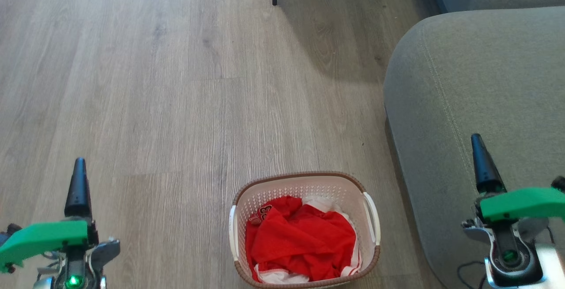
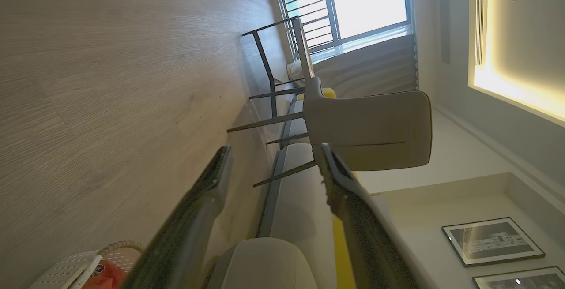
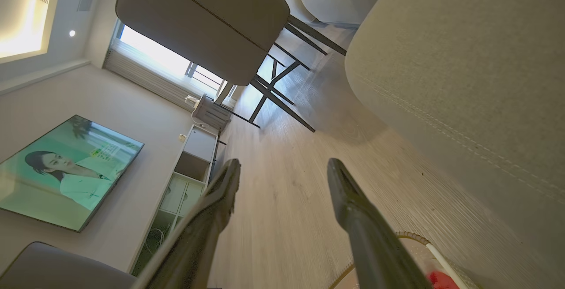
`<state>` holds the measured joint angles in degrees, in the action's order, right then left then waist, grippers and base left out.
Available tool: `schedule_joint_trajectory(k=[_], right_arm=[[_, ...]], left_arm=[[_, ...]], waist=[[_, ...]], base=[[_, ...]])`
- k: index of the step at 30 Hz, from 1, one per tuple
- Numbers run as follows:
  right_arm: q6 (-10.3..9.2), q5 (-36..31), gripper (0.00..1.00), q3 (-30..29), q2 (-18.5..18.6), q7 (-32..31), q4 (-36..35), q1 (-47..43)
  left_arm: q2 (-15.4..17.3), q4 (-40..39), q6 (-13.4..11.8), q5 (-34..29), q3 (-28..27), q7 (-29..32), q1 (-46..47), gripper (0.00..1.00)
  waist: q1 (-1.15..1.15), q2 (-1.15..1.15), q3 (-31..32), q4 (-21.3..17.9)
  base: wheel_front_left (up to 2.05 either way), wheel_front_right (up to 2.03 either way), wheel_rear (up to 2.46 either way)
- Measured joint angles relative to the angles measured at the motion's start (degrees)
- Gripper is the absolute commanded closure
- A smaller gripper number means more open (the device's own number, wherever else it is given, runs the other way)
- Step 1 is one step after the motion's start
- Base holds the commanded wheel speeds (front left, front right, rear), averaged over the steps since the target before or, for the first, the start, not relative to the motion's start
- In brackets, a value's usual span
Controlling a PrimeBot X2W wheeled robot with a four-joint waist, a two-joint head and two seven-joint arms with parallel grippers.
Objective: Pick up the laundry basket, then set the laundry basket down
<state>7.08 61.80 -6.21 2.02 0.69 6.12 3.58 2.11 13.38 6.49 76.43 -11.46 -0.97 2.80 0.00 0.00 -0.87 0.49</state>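
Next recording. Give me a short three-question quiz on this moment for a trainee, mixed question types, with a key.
1. True or false: the laundry basket stands on the wooden floor, untouched by the left gripper and the right gripper.
2. What stands just right of the basket in the head view? A) a grey sofa B) a washing machine C) a cardboard box
3. Fill in: both grippers' jaws stand ____.
Key: 1 true; 2 A; 3 open.
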Motion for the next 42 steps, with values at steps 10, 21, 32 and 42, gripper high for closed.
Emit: schedule_joint_trajectory(k=[10,21,32,42], right_arm=[[0.0,-11.6,0.0,3.8,0.1,1.7,-4.2,2.2],[0.0,-23.2,0.0,8.3,1.4,3.5,-7.5,4.3],[0.0,-32.6,0.0,11.0,2.2,5.3,-8.9,4.3],[0.0,-39.4,0.0,12.7,2.2,7.0,-6.9,4.1]], left_arm=[[0.0,-6.1,-4.4,-9.5,1.8,-1.4,0.5,0.0],[0.0,-11.2,-9.6,-24.0,8.1,-3.3,0.7,0.0],[1.3,-12.5,-15.3,-41.7,17.3,-5.0,0.7,0.0],[6.4,-8.3,-23.0,-49.9,28.7,-6.6,1.7,0.0]], waist=[[0.0,0.0,-0.2,0.3],[0.0,0.0,-0.5,0.6],[0.0,0.0,-0.6,0.6],[0.0,0.0,-0.3,0.3]], base=[[0.0,0.0,0.0],[0.0,0.0,0.0],[0.0,0.0,0.0],[0.0,0.0,0.0]])
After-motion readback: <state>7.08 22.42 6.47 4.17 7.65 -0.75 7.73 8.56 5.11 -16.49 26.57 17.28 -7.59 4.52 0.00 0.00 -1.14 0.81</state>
